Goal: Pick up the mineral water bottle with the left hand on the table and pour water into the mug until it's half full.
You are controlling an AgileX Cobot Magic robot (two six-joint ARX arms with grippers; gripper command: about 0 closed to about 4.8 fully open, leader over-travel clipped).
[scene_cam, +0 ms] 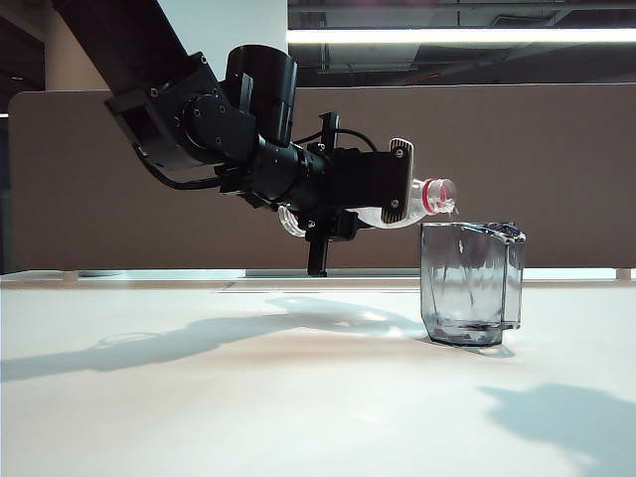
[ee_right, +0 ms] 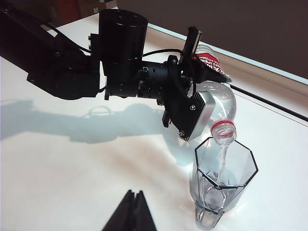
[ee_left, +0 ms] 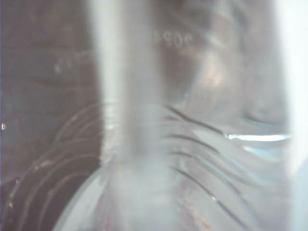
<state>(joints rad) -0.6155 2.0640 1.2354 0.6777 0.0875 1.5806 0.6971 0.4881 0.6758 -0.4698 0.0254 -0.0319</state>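
Pressed almost against the left wrist camera, the mineral water bottle (ee_left: 159,144) fills that view with ribbed clear plastic, too blurred to read anything else from it. From the exterior view the left gripper (scene_cam: 383,194) hangs above the table (scene_cam: 248,397), its fingers (scene_cam: 400,184) clamped on the bottle's body, so they stand partly closed around it. Tipped nearly level, the bottle points its red neck ring and open mouth away from the fingers and slightly up, just over the rim of the mug (scene_cam: 472,283). A thin stream of water runs from the mouth into the mug, as the right wrist view shows clearly. Below and just beyond the fingers, the mug stands upright on the table; only a shallow layer seems to lie at its bottom, though the smoky glass makes the level hard to judge. Well apart from all this, the right gripper (ee_right: 130,211) shows at the edge of its own view, its two dark fingers pressed together with nothing between them.
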